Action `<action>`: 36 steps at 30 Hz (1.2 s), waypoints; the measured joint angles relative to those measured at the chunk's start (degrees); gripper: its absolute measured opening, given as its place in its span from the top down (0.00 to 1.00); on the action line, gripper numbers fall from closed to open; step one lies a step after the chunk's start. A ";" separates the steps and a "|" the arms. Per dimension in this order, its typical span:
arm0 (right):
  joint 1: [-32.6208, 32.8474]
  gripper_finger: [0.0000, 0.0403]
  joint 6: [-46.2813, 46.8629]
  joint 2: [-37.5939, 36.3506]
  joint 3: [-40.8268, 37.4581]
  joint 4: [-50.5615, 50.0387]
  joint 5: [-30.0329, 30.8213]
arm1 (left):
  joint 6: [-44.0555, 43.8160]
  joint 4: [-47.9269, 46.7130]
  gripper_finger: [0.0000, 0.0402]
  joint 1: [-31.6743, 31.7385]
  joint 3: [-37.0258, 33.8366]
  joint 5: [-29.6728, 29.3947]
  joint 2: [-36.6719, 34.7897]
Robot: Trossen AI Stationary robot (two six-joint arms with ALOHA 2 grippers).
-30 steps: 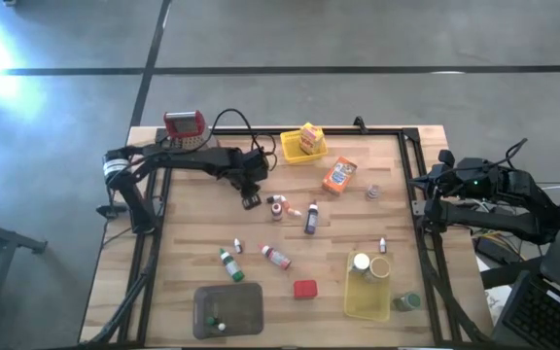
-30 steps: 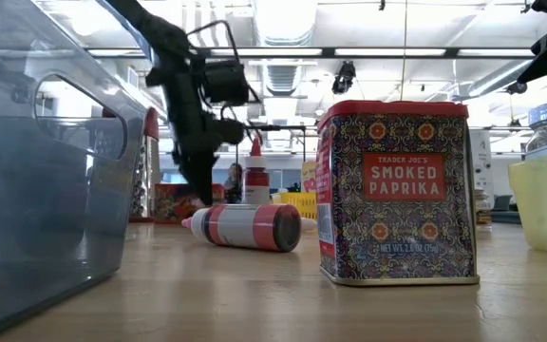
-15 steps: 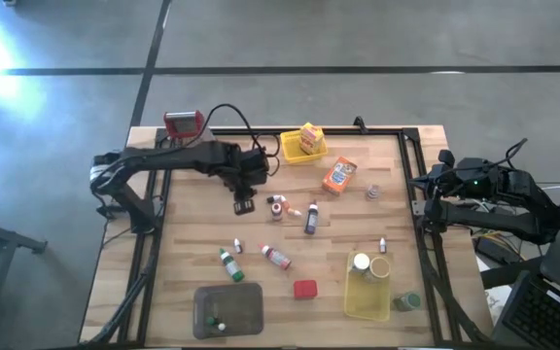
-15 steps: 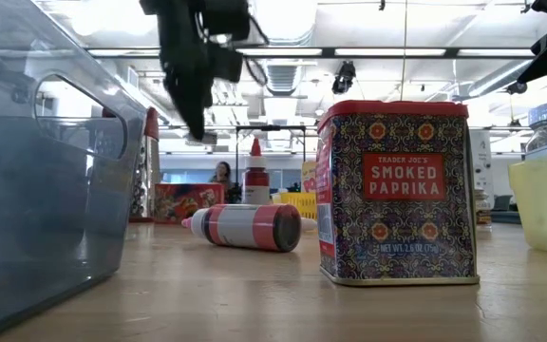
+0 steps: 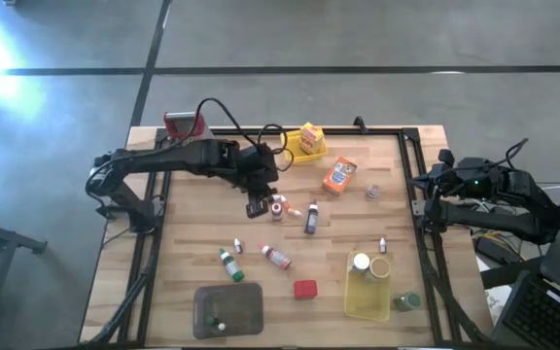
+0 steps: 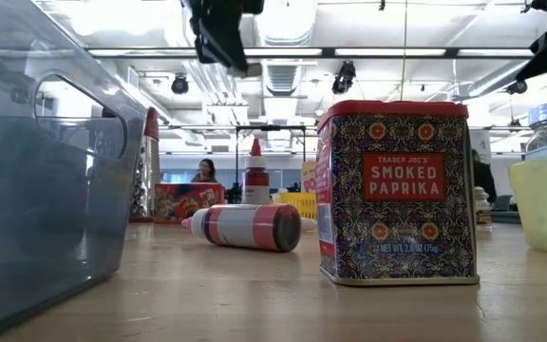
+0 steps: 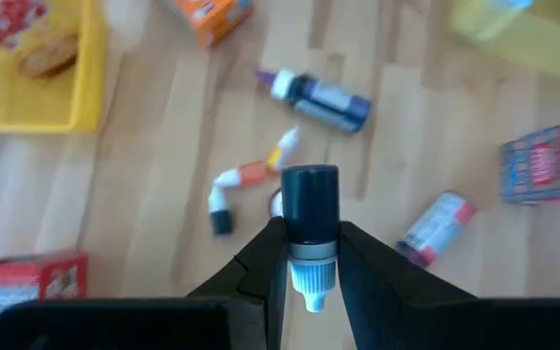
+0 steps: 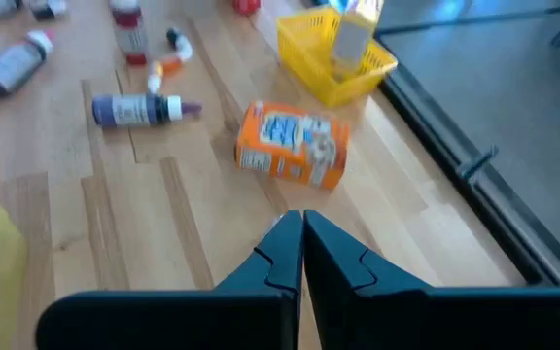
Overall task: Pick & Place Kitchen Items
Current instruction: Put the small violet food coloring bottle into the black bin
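My left gripper [image 5: 258,206] hangs over the middle of the table, shut on a tiny black bottle [image 7: 310,224] with a white cap. In the low view it shows only at the top [image 6: 221,33]. Below it on the wood lie a small orange dropper bottle [image 7: 251,175], a purple bottle [image 5: 311,220], a red-and-white bottle [image 5: 276,257] and a green-capped bottle [image 5: 229,264]. An orange box [image 5: 339,176] and a red paprika tin [image 5: 305,289] also rest there. My right gripper [image 8: 302,238] is shut and holds nothing, at the table's right edge [image 5: 428,206]. My left gripper pinches the tiny bottle between its two fingers where the black body meets the white cap [image 7: 310,255]. The fingers slant down from the table's left side. The bottle is lifted clear of the table, its white cap [image 7: 310,194] pointing away from the gripper.
A yellow basket [image 5: 290,151] with a yellow box stands at the far edge, a metal grater [image 5: 185,124] at the far left. Another yellow basket [image 5: 350,292] with jars sits near right, a grey tray [image 5: 246,309] near left. Black rails frame the table.
My left gripper has risen well above the table and drifted a little toward the right edge, tipping further downward. The tiny bottle has gone up with it, from close to the wood to hanging clear.
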 joint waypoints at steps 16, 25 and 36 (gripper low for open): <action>0.02 0.98 15.67 7.81 -12.68 49.96 -26.31 | -2.81 4.80 0.79 -3.44 0.16 0.35 0.02; 0.02 0.98 20.25 17.77 -17.65 68.65 -27.14 | -3.62 14.01 0.79 -3.44 0.16 0.37 0.02; 2.14 0.98 19.38 31.07 -14.45 76.41 -31.26 | -3.78 14.43 0.79 -3.44 0.16 0.98 0.02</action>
